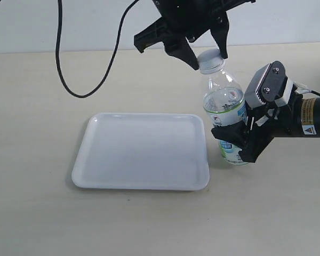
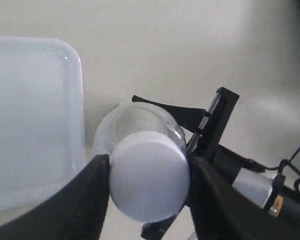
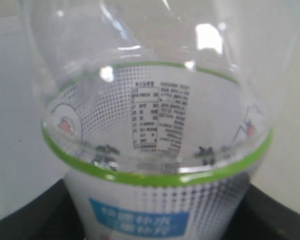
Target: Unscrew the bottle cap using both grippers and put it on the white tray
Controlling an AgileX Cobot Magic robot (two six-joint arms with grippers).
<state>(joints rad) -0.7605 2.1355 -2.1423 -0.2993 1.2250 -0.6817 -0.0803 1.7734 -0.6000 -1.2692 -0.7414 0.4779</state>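
The clear bottle (image 1: 224,106) stands tilted just right of the white tray (image 1: 141,152), its white bottle cap (image 1: 210,60) still on the neck. My all-black left gripper (image 1: 209,60) comes down from above and is shut on the cap; in the left wrist view both black fingers (image 2: 87,200) press the sides of the cap (image 2: 149,182). My right gripper (image 1: 240,141) is shut on the bottle's labelled lower body from the right. In the right wrist view the bottle (image 3: 155,150) fills the frame, with dark finger edges at either side of the label.
A black cable (image 1: 69,69) loops over the table behind the tray. The tray (image 2: 30,120) holds nothing. Light bare tabletop (image 1: 149,224) lies in front of the tray and to the left.
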